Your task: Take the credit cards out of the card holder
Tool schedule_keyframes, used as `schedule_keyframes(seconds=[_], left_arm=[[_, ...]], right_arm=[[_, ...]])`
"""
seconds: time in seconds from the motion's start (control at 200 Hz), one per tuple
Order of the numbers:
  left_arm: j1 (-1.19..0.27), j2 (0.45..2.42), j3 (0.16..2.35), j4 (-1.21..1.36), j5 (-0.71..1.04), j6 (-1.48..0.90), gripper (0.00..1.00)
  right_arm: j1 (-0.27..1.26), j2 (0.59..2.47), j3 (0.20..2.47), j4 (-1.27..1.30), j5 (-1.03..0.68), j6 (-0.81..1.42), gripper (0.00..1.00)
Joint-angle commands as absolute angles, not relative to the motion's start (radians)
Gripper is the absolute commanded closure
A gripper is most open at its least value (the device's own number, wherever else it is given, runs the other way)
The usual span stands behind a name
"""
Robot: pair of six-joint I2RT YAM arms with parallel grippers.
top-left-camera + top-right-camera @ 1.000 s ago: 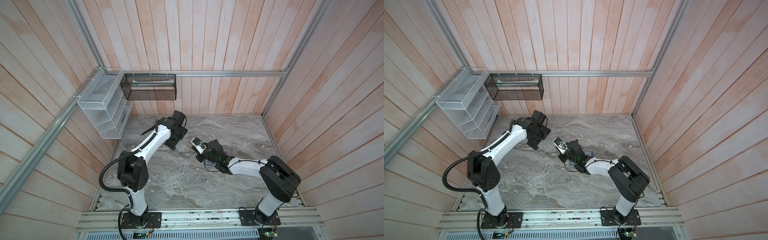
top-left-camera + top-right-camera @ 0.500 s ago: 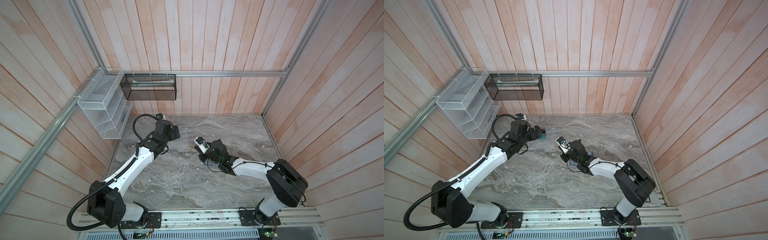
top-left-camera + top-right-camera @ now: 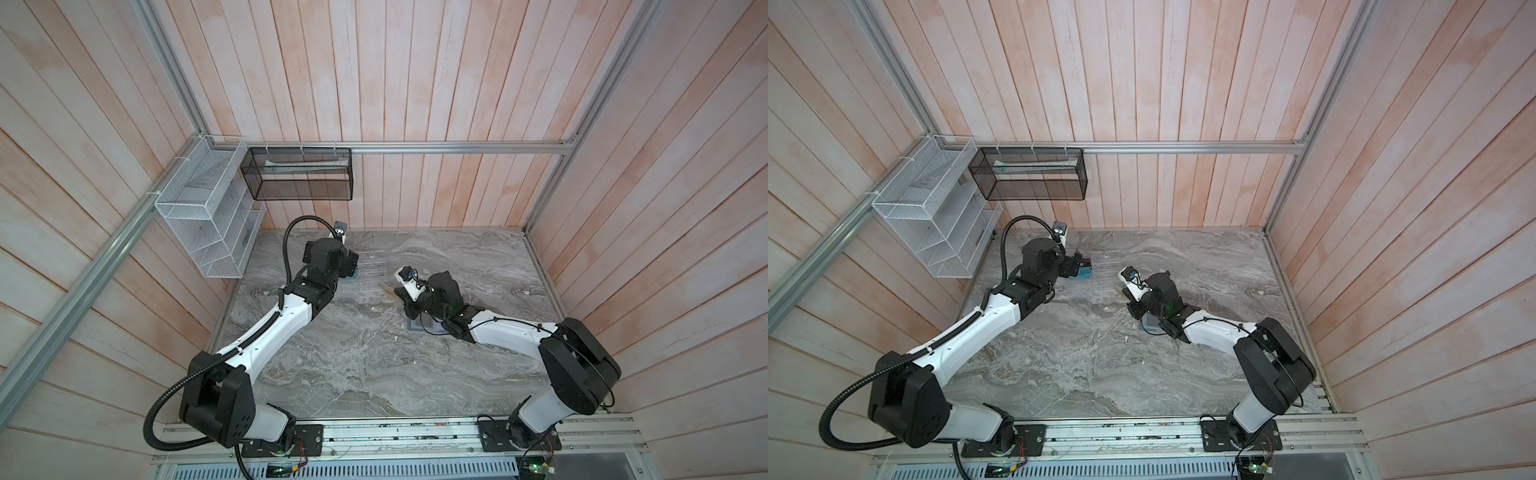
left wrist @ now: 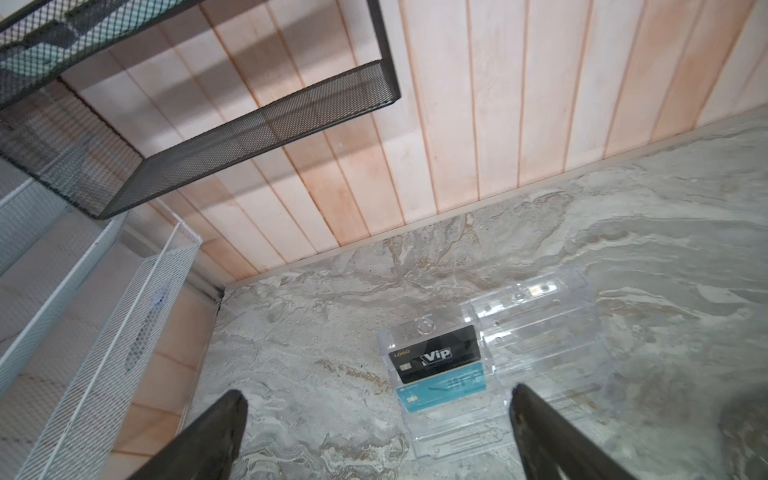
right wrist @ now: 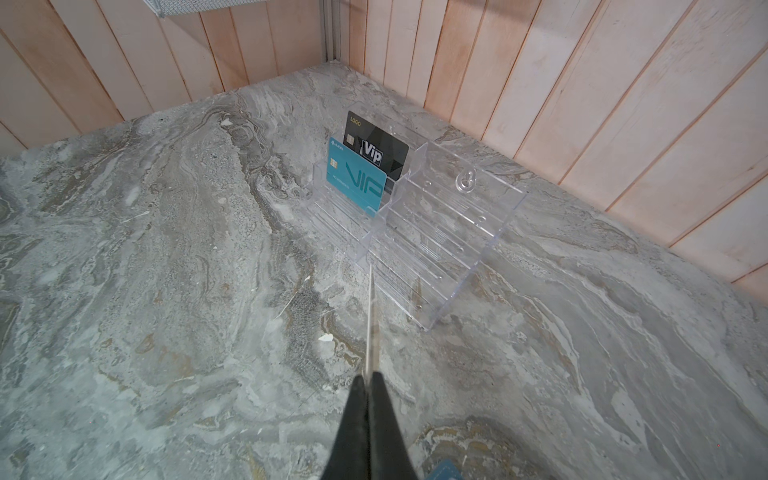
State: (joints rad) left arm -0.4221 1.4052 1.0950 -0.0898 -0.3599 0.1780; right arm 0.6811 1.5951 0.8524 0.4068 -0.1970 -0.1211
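Right gripper (image 5: 370, 379) clenched on the gold-yellow card (image 5: 371, 320); left gripper (image 4: 377, 394) spread wide, holding nothing.
The held card points edge-on toward the clear rack (image 5: 449, 232), where the teal card (image 5: 355, 180) and a black card (image 5: 376, 151) stand in slots. The card holder (image 3: 419, 325) lies on the table (image 3: 353, 365), partly under the right arm (image 3: 507, 332).

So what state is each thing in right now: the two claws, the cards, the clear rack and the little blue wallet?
Left gripper: open, holding nothing.
Right gripper: shut on the gold-yellow plastic card.
Teal plastic card: upright in a rack slot.
Black plastic card: upright in the slot behind the teal one.
Clear acrylic slotted rack: standing, holding two cards.
Slate-blue soft card holder: lying under the right arm; open or folded, cannot tell.
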Motion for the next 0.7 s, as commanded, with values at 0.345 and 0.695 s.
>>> schedule_keyframes(seconds=[0.345, 0.695], left_arm=[[-0.530, 1.293, 0.949, -0.240, 0.039, 0.292, 0.00], [-0.555, 1.311, 0.957, -0.253, 0.047, 0.649, 0.00]], right_arm=[[0.628, 1.604, 0.968, 0.293, -0.302, -0.122, 1.00], [0.634, 1.604, 0.964, 0.287, -0.379, -0.131, 1.00]])
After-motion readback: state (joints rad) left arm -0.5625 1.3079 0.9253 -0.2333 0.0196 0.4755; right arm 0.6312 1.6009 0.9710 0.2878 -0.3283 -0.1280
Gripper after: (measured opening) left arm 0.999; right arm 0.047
